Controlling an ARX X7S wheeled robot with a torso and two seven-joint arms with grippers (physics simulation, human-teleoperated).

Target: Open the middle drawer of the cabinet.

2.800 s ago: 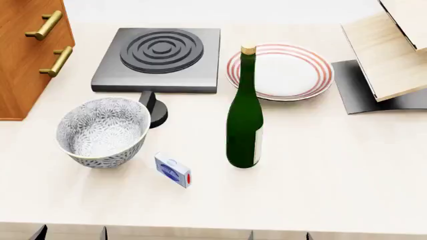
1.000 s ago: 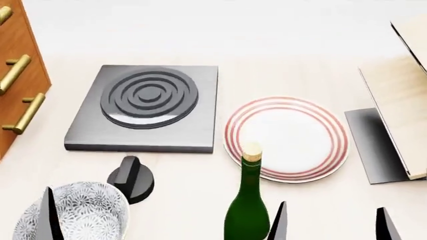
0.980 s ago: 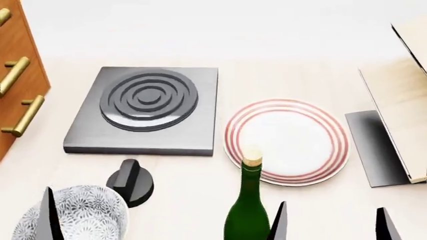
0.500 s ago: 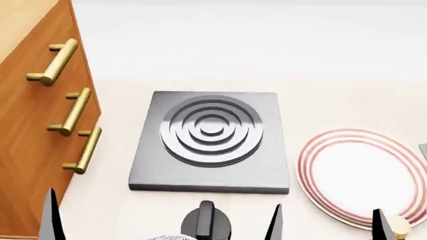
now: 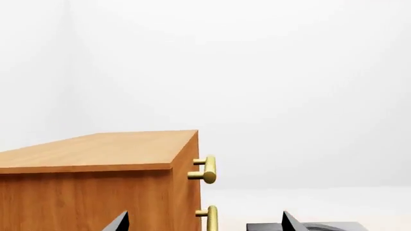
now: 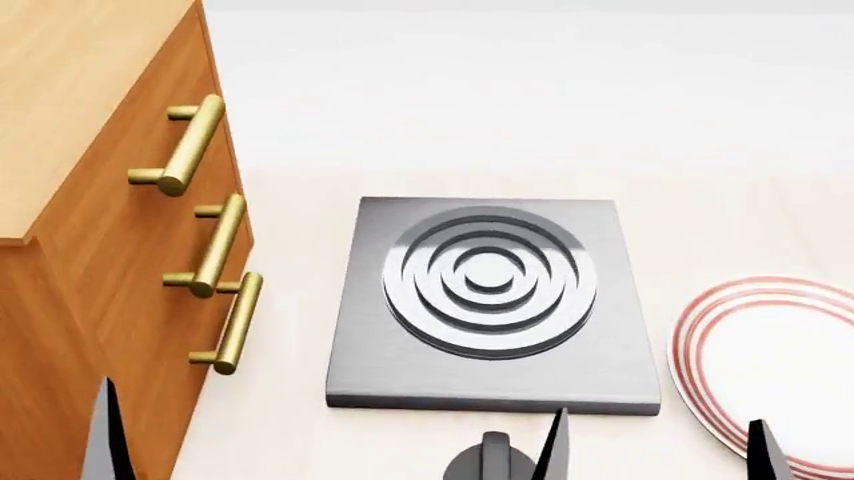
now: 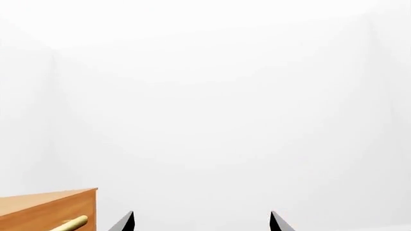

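The orange-brown cabinet [image 6: 94,270] stands at the left of the head view, with three brass bar handles down its front. The middle drawer [image 6: 160,255] carries the second handle [image 6: 216,246], which also shows low in the left wrist view [image 5: 211,220]. Only one dark fingertip [image 6: 104,440] of my left gripper shows at the head view's bottom edge. In its own view the left gripper [image 5: 203,224] is open, short of the cabinet's front corner [image 5: 183,192]. My right gripper [image 6: 657,455] is open and empty, near the stove's front edge, far from the cabinet [image 7: 45,207].
A grey square stove plate [image 6: 491,300] with ringed burner lies right of the cabinet. Its black knob [image 6: 491,460] sits at the front edge. A red-rimmed white plate [image 6: 781,365] lies at the right. The countertop is pale cream.
The head view has swung left: the cabinet now fills the left side, and the bowl, bottle and wooden rack have left the frame. The fingertips stay at the bottom edge.
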